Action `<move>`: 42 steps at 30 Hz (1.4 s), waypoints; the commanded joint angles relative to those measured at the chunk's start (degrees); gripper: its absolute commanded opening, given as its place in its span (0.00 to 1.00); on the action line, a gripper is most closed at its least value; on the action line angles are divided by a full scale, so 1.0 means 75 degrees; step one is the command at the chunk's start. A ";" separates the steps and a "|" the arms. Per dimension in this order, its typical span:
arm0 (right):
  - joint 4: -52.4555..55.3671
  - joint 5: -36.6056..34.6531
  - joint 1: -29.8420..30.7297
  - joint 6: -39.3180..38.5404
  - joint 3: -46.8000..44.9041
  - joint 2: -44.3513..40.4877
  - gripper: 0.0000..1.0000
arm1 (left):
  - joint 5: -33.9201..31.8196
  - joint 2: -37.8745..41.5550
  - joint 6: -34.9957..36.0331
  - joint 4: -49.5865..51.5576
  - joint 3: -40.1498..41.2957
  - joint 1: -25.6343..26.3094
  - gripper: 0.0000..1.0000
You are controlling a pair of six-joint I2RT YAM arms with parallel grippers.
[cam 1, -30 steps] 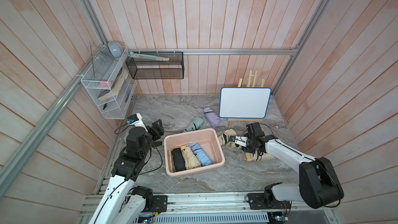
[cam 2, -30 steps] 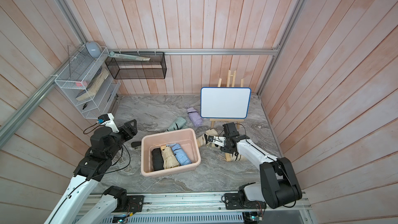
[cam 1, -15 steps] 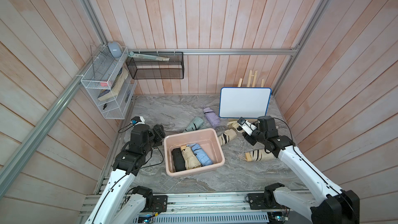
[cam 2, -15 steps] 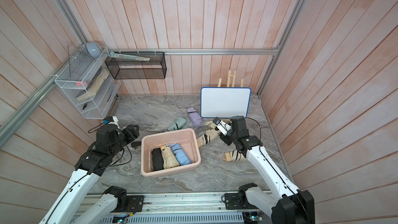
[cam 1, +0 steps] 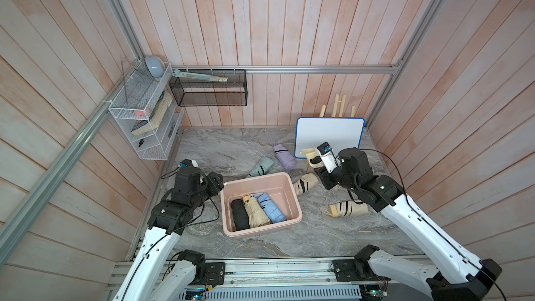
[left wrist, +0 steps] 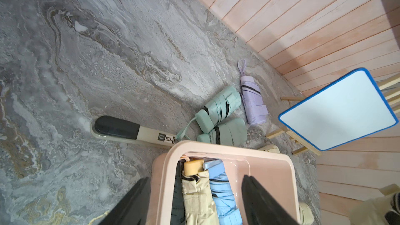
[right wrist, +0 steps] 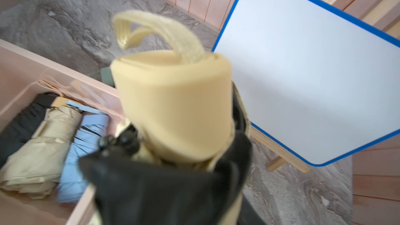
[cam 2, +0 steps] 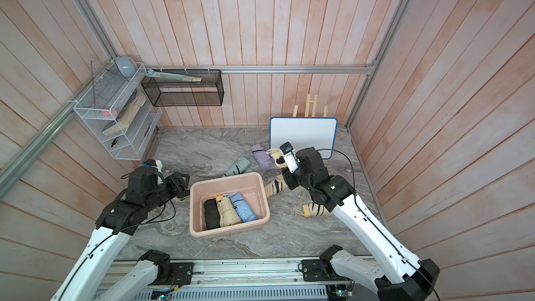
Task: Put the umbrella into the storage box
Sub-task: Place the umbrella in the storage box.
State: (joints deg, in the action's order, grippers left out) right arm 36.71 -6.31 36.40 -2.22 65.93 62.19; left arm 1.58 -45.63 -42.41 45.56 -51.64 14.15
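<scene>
Over marble floor (cam 1: pixel 231 146), umbrella (right wrist: pixel 173 109) slants handle-up.

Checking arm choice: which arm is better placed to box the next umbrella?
Right: the right gripper is shut on the striped cream umbrella beside the storage box; the left gripper is open, empty.

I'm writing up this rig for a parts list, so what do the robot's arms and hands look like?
The left arm and right arm match: white tubular links, black joint housings, thin black cables looping alongside. The left hand and right hand are black, with flat tapered fingers; a small white camera sits on each wrist.
</scene>
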 commanded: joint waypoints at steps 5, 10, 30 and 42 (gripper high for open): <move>0.1190 -0.0108 0.1307 0.2843 0.1309 0.1211 0.25 | 0.0473 0.0190 -0.0090 0.1189 -0.0024 -0.0030 0.72; 0.1146 -0.0319 0.2205 0.3831 0.2098 0.2047 0.25 | 0.0909 0.0283 -0.0184 0.1329 0.0224 -0.0030 0.71; 0.3587 -0.2032 0.4029 0.6186 0.4231 0.5605 0.22 | 0.1538 0.0272 -0.0133 0.0862 0.1125 -0.0028 0.55; 0.3313 -0.2603 0.4020 0.6509 0.3799 0.6408 0.22 | 0.1395 0.0229 -0.0100 0.0746 0.1406 -0.0027 0.53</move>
State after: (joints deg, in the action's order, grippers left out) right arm 60.31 -21.45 66.70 45.12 94.41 108.27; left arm 12.10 -43.92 -43.77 52.64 -41.78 14.13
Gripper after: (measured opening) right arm 0.439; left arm 0.527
